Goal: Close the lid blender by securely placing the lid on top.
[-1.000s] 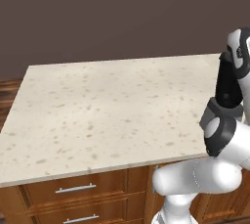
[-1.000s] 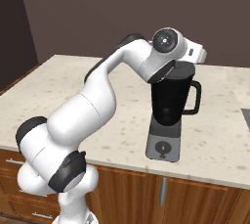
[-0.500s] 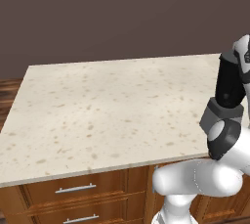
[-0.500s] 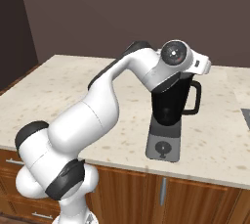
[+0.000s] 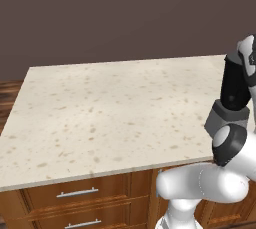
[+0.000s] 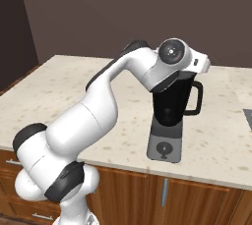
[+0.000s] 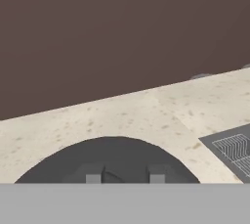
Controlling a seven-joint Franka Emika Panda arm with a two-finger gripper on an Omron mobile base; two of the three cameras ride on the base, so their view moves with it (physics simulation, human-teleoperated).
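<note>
A: Worktop (image 5: 100,108), left to right: its left and middle stretch lies bare and speckled, front edge running above the wooden drawers (image 5: 75,195).

B: The blender (image 6: 172,106)?

A: Near the worktop's front edge toward the right, handle pointing right, the arm bent over its mouth.

B: Gripper (image 7: 125,175)?

A: Tips just above a dark round surface (image 7: 107,162). Grasping or released, cannot tell. A dark grid mat (image 7: 234,149) lies further right.

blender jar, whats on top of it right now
In the right base view the robot's hand sits over the mouth of the blender. The hand view shows a dark round shape below; lid or open jar is unclear.
</note>
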